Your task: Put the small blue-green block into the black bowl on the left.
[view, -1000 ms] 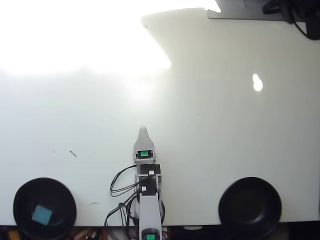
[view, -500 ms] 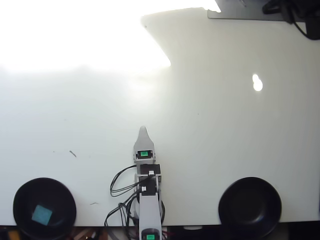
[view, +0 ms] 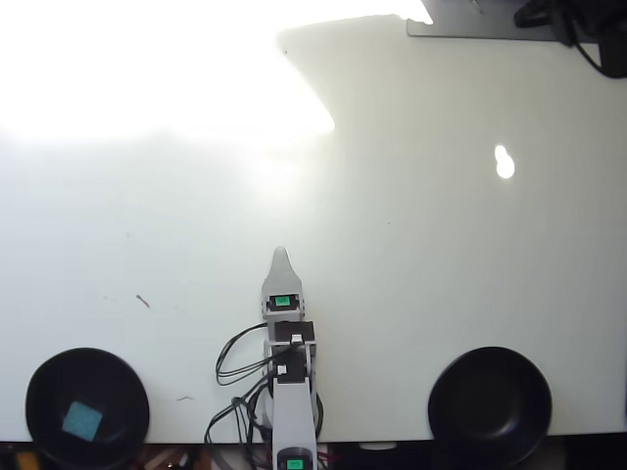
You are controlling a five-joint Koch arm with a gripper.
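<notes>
Teal against black, the small blue-green block lies inside the black bowl at the lower left of the overhead view, a little left of and below the bowl's middle. It rests flat on the bowl's floor, pale face up. Its outline is nearly square, so a long axis is hard to pick out; the block sits turned, with its corners pointing roughly up, down, left and right in the view and not squared to the table edge.

A second, matching black bowl sits at the lower right, well apart from the first, and holds nothing visible.

Between the 2 bowls the grey arm reaches up from the bottom edge, with black cables looping off its left side. The gripper points straight up the view over the white table, well apart from both bowls and from the block. Only 1 pointed tip shows from above, so I cannot tell whether the fingers are apart or closed. Nothing is seen held in them.

Strong glare whites out the table's upper left.
</notes>
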